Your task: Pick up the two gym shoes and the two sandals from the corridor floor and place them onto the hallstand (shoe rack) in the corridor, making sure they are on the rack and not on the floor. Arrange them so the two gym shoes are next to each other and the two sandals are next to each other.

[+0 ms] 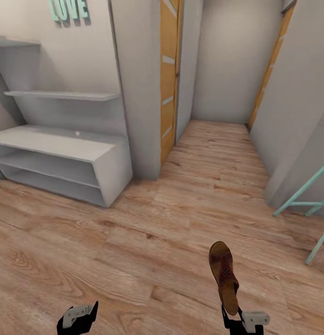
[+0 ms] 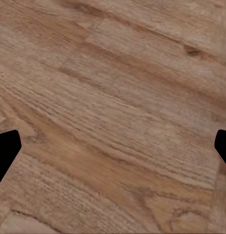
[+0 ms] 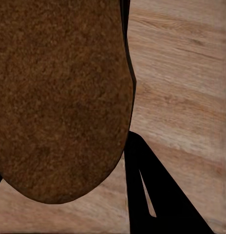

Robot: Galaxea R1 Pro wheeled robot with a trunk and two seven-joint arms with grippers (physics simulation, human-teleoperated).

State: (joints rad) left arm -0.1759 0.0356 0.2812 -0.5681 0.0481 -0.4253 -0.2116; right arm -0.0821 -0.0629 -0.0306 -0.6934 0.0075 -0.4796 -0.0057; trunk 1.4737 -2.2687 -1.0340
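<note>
One dark brown sandal hangs above the corridor floor at the lower right of the head view, toe pointing away, with my right gripper shut on its heel end. In the right wrist view the sandal sits close up beside a black finger. My left gripper is low at the left, open and empty over bare planks, its fingertips far apart. The pale grey hallstand stands at the left, shelves bare, under mint LOVE letters. The gym shoes and the other sandal are out of view.
Two grey wall shelves hang above the hallstand. A wall corner and an orange door stand right of it, with a narrow passage beyond. A mint frame leans at the right.
</note>
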